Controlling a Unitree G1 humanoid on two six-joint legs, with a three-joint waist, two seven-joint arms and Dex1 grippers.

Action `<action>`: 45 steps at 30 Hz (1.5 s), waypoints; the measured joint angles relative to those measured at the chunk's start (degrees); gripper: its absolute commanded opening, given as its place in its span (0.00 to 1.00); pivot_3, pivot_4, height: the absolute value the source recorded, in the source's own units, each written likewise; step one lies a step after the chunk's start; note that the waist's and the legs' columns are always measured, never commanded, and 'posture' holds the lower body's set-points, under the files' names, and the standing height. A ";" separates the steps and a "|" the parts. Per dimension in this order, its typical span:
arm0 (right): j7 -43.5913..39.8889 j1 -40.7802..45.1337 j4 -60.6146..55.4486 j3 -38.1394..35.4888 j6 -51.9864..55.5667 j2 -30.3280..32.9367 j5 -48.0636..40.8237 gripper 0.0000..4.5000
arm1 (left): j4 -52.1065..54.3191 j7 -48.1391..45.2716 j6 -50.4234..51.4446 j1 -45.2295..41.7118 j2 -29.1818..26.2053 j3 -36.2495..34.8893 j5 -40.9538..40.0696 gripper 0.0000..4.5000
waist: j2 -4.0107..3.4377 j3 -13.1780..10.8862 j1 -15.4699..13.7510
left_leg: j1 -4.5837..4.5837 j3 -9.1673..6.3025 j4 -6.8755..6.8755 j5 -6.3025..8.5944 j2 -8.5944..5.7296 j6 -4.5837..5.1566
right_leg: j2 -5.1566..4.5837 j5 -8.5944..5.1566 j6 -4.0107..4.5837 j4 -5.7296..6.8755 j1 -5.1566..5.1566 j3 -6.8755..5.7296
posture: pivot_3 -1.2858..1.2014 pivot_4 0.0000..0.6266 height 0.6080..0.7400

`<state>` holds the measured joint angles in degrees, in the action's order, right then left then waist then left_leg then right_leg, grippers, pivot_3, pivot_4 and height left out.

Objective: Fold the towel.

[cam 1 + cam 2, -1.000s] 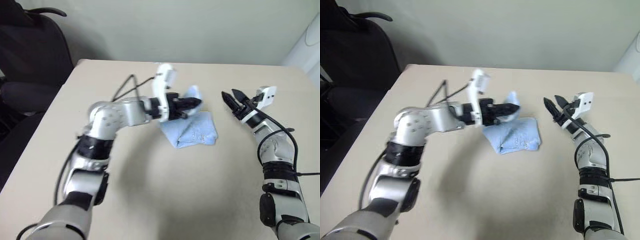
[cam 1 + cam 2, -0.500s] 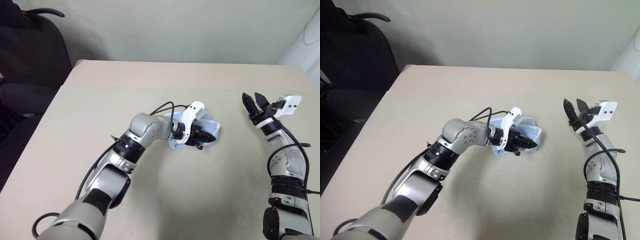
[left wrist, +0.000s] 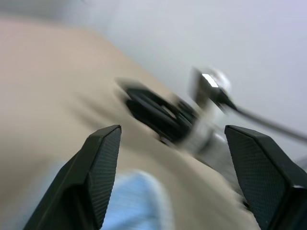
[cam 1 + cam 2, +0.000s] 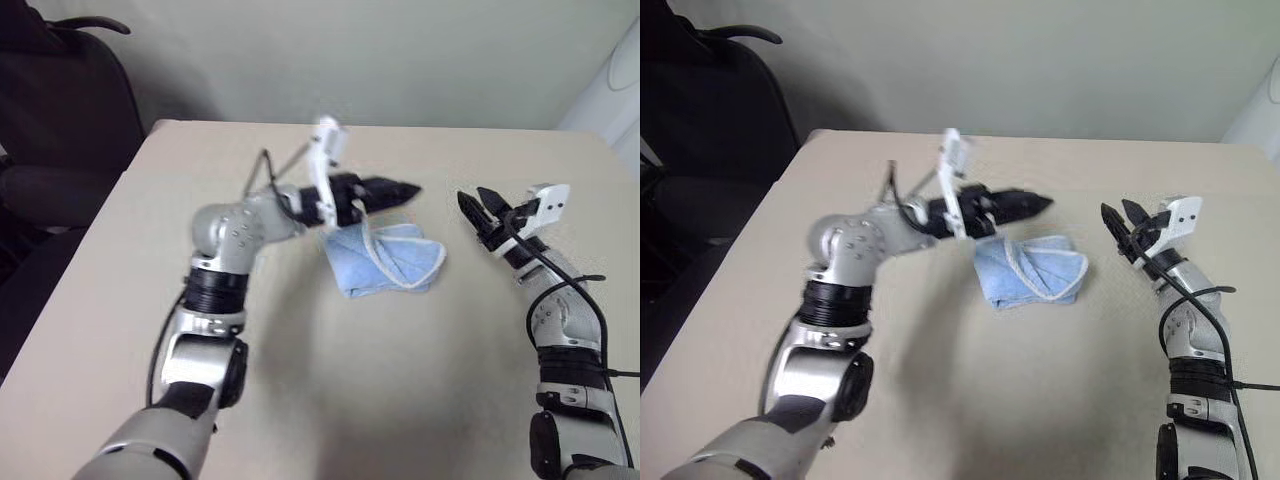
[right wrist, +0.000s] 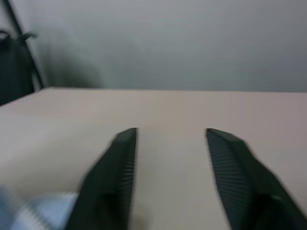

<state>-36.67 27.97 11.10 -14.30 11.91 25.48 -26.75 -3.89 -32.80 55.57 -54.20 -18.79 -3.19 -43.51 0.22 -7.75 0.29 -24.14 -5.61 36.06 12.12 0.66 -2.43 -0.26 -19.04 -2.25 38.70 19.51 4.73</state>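
Observation:
The towel (image 4: 385,260) is a light-blue cloth with a white hem, lying folded into a small bundle on the middle of the beige table (image 4: 330,400). My left gripper (image 4: 403,190) hovers just above and behind it, pointing right. In the left wrist view its fingers (image 3: 103,158) stand wide apart with nothing between them, and the towel (image 3: 129,203) shows below. My right gripper (image 4: 476,204) hangs to the towel's right, apart from it, pointing toward the left gripper. Its fingers (image 5: 117,163) are parted and empty, with the towel (image 5: 38,213) off to one side.
A black office chair (image 4: 60,100) stands beyond the table's left edge. A white object (image 4: 615,90) sits past the far right corner. A pale wall runs behind the table's far edge.
My left gripper let go of the towel and opened above it. The towel now lies flatter on the table. My right gripper's fingers have narrowed a little.

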 measured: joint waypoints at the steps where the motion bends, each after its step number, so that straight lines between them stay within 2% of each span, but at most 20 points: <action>1: -1.08 -0.13 -0.79 0.57 0.56 0.50 -0.06 0.22 | 1.03 -0.65 -2.10 1.07 -2.25 -0.06 1.80 0.81 | -0.01 0.01 0.04 | 0.00 0.00 0.00 0.00 0.00 0.00 | 0.00 0.00 0.00 0.00 0.00 0.03 | 0.52 0.24 1.00; 4: -5.01 -1.60 -5.99 2.19 3.78 2.93 -1.25 0.00 | 4.86 -3.57 -8.89 9.09 -8.21 0.10 7.04 0.64 | -0.03 0.03 0.31 | 0.01 0.00 0.00 0.00 0.00 0.00 | 0.02 0.00 0.00 -0.02 0.00 0.05 | 0.52 0.24 1.00; 7: -8.20 -3.67 -10.04 3.14 7.09 5.00 -2.63 0.00 | 7.05 -5.16 -10.49 17.54 -8.92 0.25 7.81 0.40 | 0.07 0.05 -0.05 | -0.02 -0.11 0.06 0.00 0.00 0.03 | 0.01 0.01 -0.01 -0.04 -0.07 0.00 | 0.52 0.24 1.00; 11: -10.33 -6.23 -13.15 6.63 10.62 5.12 -3.15 0.00 | 12.19 -6.07 -12.55 22.75 -5.57 4.52 8.93 0.07 | 0.16 0.06 -0.75 | -0.07 -0.20 0.15 0.01 -0.04 0.11 | -0.02 0.07 -0.12 -0.18 -0.20 -0.02 | 0.52 0.24 1.00; 14: -10.33 -7.07 -12.32 12.25 11.15 4.32 0.45 0.00 | 9.45 -5.08 -17.20 23.19 -2.42 15.13 17.71 0.07 | 0.17 0.07 -0.71 | 0.07 -0.20 0.20 0.05 -0.04 0.19 | -0.06 0.09 -0.15 -0.23 -0.37 -0.01 | 0.52 0.24 1.00; 17: -9.48 -7.03 -8.59 15.23 10.69 4.15 4.55 0.00 | 3.11 -4.08 -20.95 23.04 -0.52 20.69 24.45 0.07 | 0.17 0.07 -0.49 | 0.06 -0.20 0.13 0.06 -0.03 0.20 | -0.06 0.09 -0.15 -0.23 -0.34 -0.02 | 0.52 0.24 1.00; 22: -9.02 -7.26 -4.41 17.67 6.67 4.82 10.28 0.00 | -3.07 -3.14 -25.05 21.31 2.18 22.06 29.34 0.07 | 0.14 0.39 -0.56 | 0.28 -0.21 0.14 0.12 -0.03 0.29 | -0.08 0.10 -0.15 -0.30 -0.66 -0.03 | 0.52 0.24 1.00; 25: -9.35 -8.42 -5.23 16.53 5.95 4.94 9.63 0.00 | -1.40 -4.23 -24.75 24.39 3.69 18.61 26.28 0.07 | 0.12 0.44 -0.63 | 0.24 -0.20 0.13 0.14 -0.03 0.32 | -0.06 0.13 -0.20 -0.53 -0.72 -0.04 | 0.52 0.24 1.00; 28: -10.73 -9.40 -8.22 11.89 9.36 5.69 4.09 0.13 | 5.97 -5.12 -20.08 27.99 3.97 11.91 17.90 0.06 | 0.11 0.41 -0.63 | 0.00 -0.15 0.15 0.09 -0.04 0.24 | 0.00 0.16 -0.25 -0.59 -0.53 -0.04 | 0.52 0.24 1.00; 32: -11.80 -8.60 -13.07 5.05 17.16 8.79 -4.47 0.42 | 16.93 -4.46 -14.82 29.44 1.19 1.73 8.05 0.06 | 0.11 0.42 -0.64 | 0.06 -0.12 0.14 0.08 -0.05 0.23 | 0.03 0.16 -0.25 -0.60 -0.57 0.01 | 0.52 0.24 1.00; 35: -11.56 -7.09 -12.74 1.73 22.00 10.99 -7.13 0.67 | 20.18 -3.01 -13.10 32.23 -2.04 -3.79 5.62 0.06 | 0.11 0.42 -0.55 | 0.16 -0.11 0.12 0.09 -0.05 0.23 | 0.02 0.15 -0.25 -0.62 -0.61 0.05 | 0.52 0.24 1.00; 39: -11.48 -4.47 -8.40 1.16 28.61 11.63 -9.71 0.98 | 20.43 -0.27 -11.96 36.30 -3.82 -7.30 4.72 0.06 | 0.11 0.42 -0.42 | 0.15 -0.11 0.10 0.08 -0.03 0.23 | 0.02 0.16 -0.25 -0.61 -0.58 0.05 | 0.52 0.24 1.00; 45: -9.91 1.38 0.72 0.38 40.54 10.83 -13.07 0.99 | 22.41 2.01 -11.95 39.85 -4.34 -8.35 3.74 0.06 | 0.11 0.42 -0.63 | 0.15 -0.14 0.11 0.08 -0.04 0.24 | 0.01 0.16 -0.25 -0.59 -0.58 0.04 | 0.52 0.24 1.00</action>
<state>-46.57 29.36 11.82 -13.92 52.45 36.31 -39.82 18.52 -30.79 43.62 -14.35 -23.13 -11.54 -39.77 0.33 -7.33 -0.34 -23.99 -5.76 36.18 12.20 0.63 -2.19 -0.25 -18.89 -2.51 38.11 18.93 4.77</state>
